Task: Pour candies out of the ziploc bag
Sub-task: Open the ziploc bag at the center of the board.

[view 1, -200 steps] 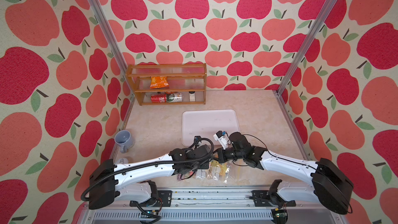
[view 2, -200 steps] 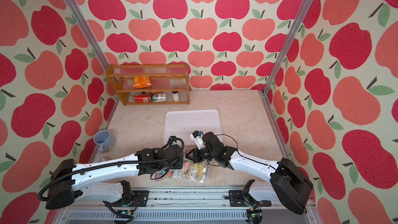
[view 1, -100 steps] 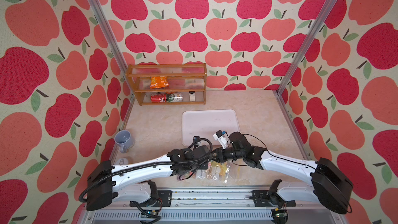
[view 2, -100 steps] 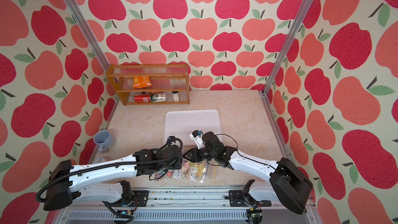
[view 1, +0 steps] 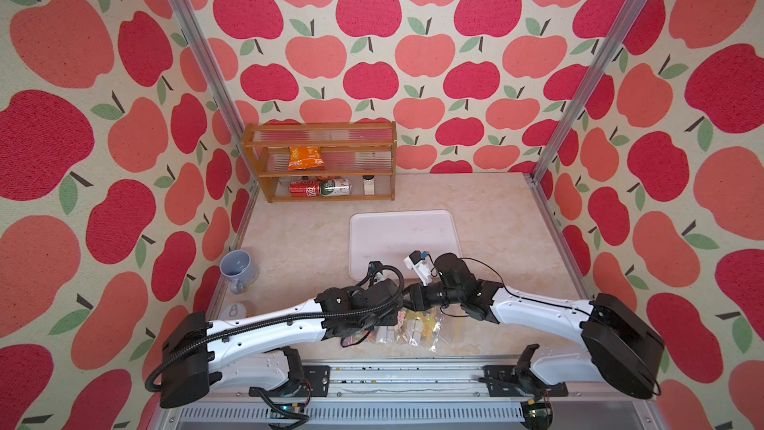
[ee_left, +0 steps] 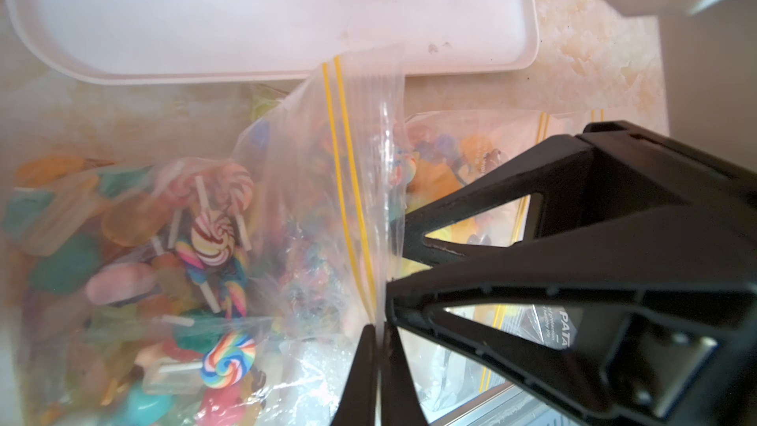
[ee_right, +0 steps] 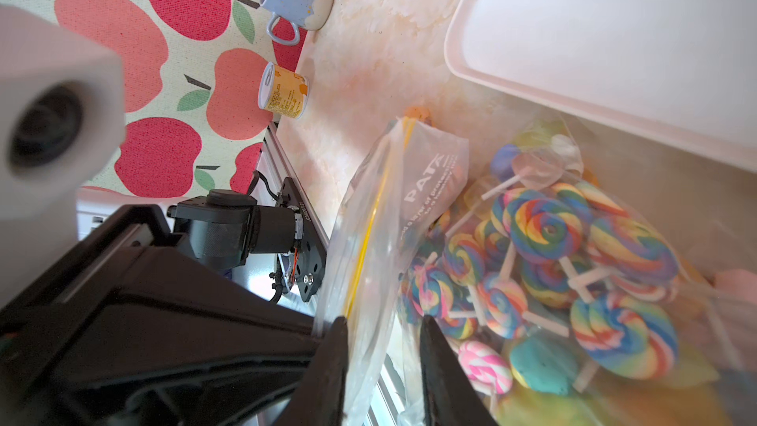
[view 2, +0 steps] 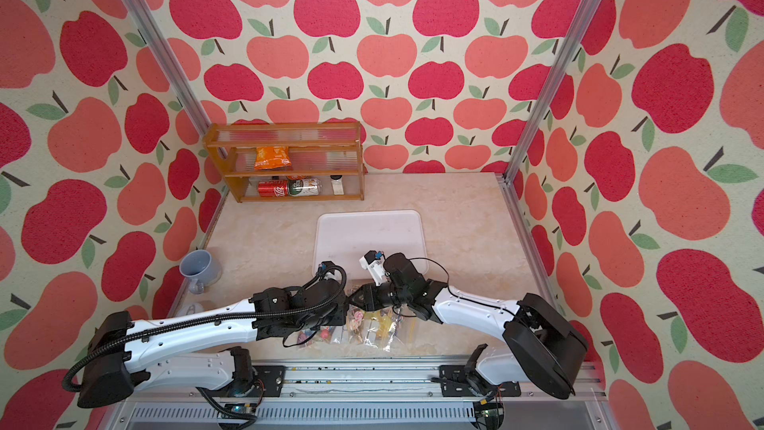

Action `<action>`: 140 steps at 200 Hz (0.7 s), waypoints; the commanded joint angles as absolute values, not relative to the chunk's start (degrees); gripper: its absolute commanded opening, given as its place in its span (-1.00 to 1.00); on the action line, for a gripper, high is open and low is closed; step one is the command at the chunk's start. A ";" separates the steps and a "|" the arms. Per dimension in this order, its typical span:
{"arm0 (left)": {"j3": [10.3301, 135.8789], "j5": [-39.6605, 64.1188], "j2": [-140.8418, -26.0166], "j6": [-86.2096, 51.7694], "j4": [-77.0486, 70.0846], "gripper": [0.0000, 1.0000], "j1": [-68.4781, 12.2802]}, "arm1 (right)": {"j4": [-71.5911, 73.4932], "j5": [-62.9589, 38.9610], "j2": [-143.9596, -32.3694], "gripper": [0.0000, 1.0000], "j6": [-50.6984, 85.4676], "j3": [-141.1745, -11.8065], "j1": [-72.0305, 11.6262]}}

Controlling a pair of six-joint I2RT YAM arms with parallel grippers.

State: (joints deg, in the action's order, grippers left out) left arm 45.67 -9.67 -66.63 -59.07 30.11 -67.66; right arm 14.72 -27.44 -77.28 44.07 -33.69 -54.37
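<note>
change: in both top views the arms sit almost where they were a second ago; the right gripper (ee_right: 385, 329), pinched shut then, now has its jaws a narrow way apart with bag film slack between them.
meaning: probably a re-grip on the other lip so the mouth can be pulled open. nothing is poured yet and the tray (ee_left: 245, 14) is bare.
left gripper (ee_left: 381, 333): fingers closed on the bag's lip, right at the zip line.
bag (ee_left: 360, 137): thin clear film, crinkled and glossy, with a double yellow zip stripe and white lettering near the mouth. its mouth is held up above the table, just in front of the tray and between the two grippers.
candies (ee_right: 545, 231): all inside the bag. they are flat rainbow swirls on pale sticks, matte and clay-like, plus teal, pink and amber lumps.
second bag (ee_left: 471, 149): same film and yellow stripe, lying just beside the first.
tray surface: white, smooth and faintly scuffed, with a low rim and rounded corners.
</note>
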 commanded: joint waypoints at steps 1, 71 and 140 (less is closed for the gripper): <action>44.85 -10.72 -65.82 -59.22 29.56 -1.00 -67.85 | 16.07 -29.13 -77.53 -0.36 44.72 -35.55 -54.84; 44.91 -11.18 -65.18 -59.13 29.79 -1.00 -67.85 | 16.02 -28.61 -79.99 -1.00 44.55 -37.01 -56.78; 43.41 -14.15 -62.74 -61.41 31.77 -1.00 -67.80 | 9.01 -25.50 -75.92 -1.00 41.60 -37.19 -56.77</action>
